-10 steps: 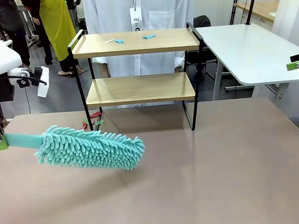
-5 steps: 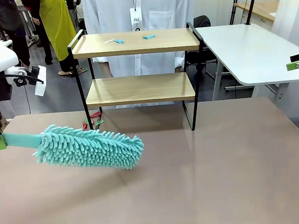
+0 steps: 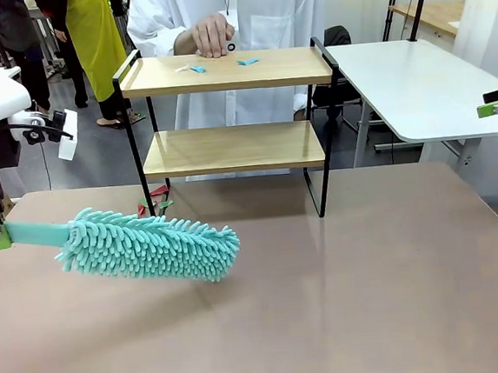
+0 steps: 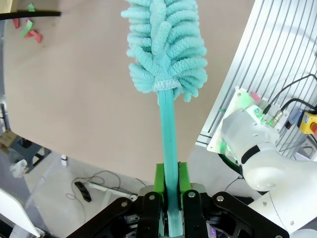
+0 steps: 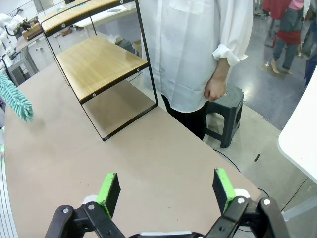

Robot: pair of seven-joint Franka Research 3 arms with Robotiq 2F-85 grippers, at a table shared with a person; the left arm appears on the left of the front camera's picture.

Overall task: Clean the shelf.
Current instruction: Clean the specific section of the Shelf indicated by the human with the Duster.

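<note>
Tan tabletop (image 3: 372,298), nearest you: in front of the shelf (image 3: 233,149) and to its left, the left gripper (image 4: 171,178) is clamped on the handle of a teal duster (image 3: 149,245). Well right of the shelf you see the right gripper (image 5: 166,191), fingers spread and empty. The shelf stands at the table's far side, with paper scraps (image 3: 197,69) on its top board. A person's hand (image 3: 212,34) rests on that board's back edge.
</note>
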